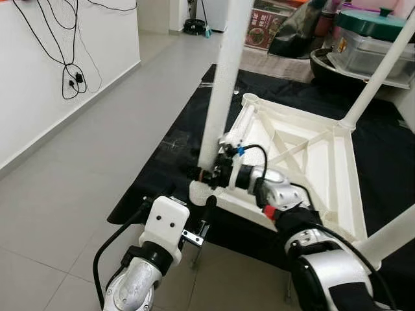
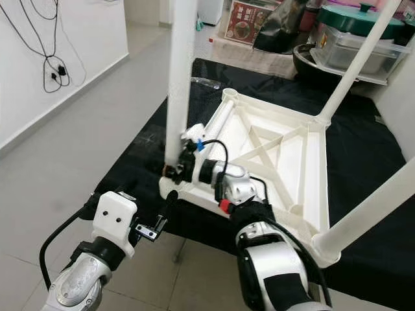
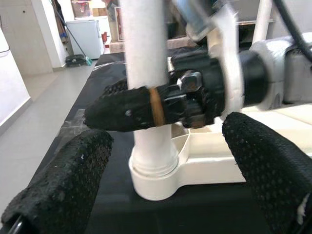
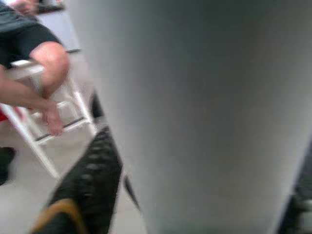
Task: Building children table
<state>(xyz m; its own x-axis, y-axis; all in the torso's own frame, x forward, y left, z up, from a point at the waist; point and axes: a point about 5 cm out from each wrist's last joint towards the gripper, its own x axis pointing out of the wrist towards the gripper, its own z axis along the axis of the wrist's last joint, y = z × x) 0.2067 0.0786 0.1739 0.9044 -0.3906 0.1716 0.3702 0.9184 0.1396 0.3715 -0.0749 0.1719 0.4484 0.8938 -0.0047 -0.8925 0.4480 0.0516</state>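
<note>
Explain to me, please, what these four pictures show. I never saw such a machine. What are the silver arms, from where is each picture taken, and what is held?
This is a humanoid robot assembling a child's table. Two pictures come from cameras in its head, looking down; the other two come from a camera on each wrist. The white tabletop lies upside down on a black mat, with legs standing up from its corners. The right pincer is closed around the nearest table leg, just above its socket. The left pincer hangs open before that corner, holding nothing. The right wrist picture also catches a person's leg beside a white stool.
</note>
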